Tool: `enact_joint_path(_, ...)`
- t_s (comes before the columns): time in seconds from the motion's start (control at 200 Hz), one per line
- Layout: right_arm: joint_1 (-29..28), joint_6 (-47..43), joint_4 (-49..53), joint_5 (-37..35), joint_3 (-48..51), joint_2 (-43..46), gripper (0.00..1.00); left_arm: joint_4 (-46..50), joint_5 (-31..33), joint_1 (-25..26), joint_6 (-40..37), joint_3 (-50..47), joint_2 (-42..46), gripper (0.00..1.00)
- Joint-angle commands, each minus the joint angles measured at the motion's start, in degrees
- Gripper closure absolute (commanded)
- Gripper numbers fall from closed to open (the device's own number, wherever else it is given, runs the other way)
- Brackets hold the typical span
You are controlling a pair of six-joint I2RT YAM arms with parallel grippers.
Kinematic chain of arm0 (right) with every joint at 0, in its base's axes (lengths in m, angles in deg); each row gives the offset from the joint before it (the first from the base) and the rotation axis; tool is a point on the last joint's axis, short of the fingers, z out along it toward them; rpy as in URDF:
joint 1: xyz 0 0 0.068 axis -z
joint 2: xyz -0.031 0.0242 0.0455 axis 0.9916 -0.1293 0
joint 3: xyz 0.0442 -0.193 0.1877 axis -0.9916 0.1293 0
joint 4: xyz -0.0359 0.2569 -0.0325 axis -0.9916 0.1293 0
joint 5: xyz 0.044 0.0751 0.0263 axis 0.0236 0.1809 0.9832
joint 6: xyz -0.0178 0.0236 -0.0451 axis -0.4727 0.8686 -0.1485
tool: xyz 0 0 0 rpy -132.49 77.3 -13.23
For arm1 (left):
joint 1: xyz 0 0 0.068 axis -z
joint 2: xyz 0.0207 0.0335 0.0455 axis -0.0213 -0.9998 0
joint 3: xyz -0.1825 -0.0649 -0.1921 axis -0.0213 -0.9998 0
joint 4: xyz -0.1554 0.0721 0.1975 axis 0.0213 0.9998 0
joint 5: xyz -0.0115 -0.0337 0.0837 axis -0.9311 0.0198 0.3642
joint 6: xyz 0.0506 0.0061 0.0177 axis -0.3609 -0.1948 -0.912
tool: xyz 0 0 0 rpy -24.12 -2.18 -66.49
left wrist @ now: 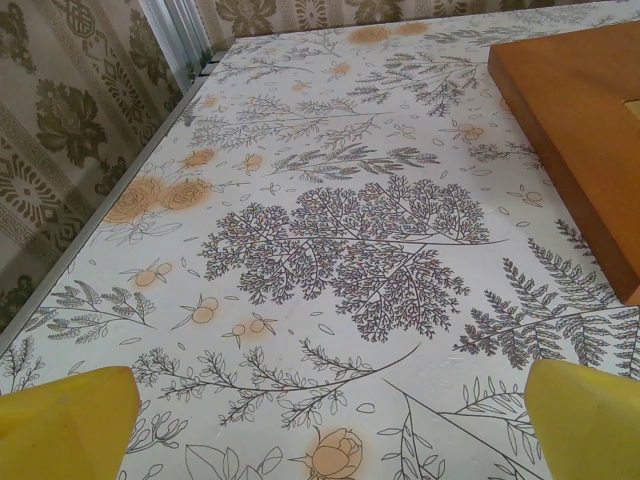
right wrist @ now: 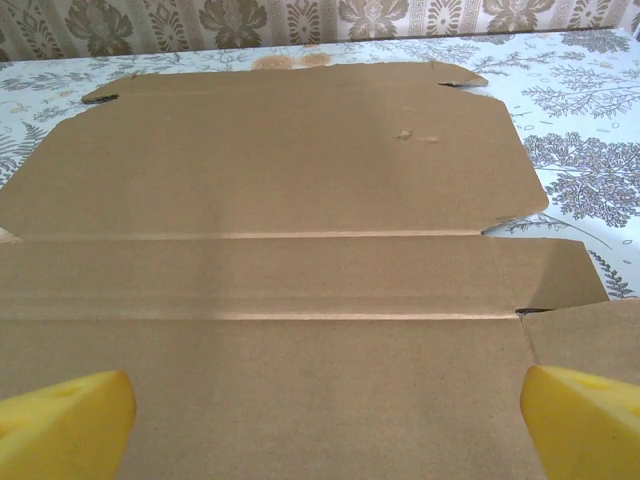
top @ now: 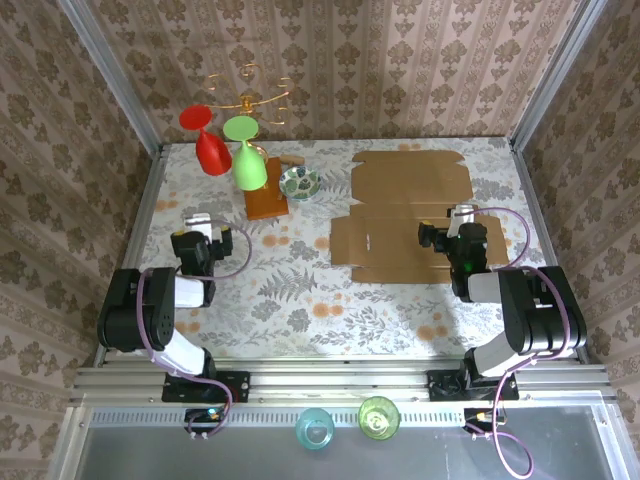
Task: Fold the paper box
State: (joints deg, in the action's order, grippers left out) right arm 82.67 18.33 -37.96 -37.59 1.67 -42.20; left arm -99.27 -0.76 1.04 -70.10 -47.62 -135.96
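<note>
The paper box (top: 405, 215) lies flat toward the table's (top: 300, 300) right edge; left gripper (left wrist: 325, 415) and right gripper (right wrist: 325, 415) both gape wide, empty.

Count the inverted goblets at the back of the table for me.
2: the red goblet at the rear left, and the green goblet just right of it, at the wooden board's far end. None looks hidden.

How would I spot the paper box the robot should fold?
On the floral-patterned table, look at the right half. The flat tan cardboard sheet with cut flaps and creases lies there. It is bigger and paler than the reddish-brown wooden board to its left.
</note>
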Motion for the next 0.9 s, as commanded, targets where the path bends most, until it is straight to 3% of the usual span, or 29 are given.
enact_joint_path(0.0,-0.27,-0.44,-0.64,-0.10,-0.81,-0.33,0.00,-1.56,0.63,0.29,0.13,0.95,0.20,0.00)
enact_joint_path(0.53,-0.27,-0.40,-0.27,-0.09,-0.91,-0.12,0.00,-1.57,0.60,0.30,0.06,0.89,0.17,0.00)
enact_joint_path(0.62,-0.28,-0.40,-0.22,-0.13,-0.95,-0.12,0.00,-0.28,-2.77,0.33,-1.05,1.51,0.18,0.00)
enact_joint_path(0.895,-0.28,-0.41,-0.36,-0.13,-0.81,-0.09,0.00,-0.38,-2.87,0.31,-1.04,1.53,0.20,0.00)
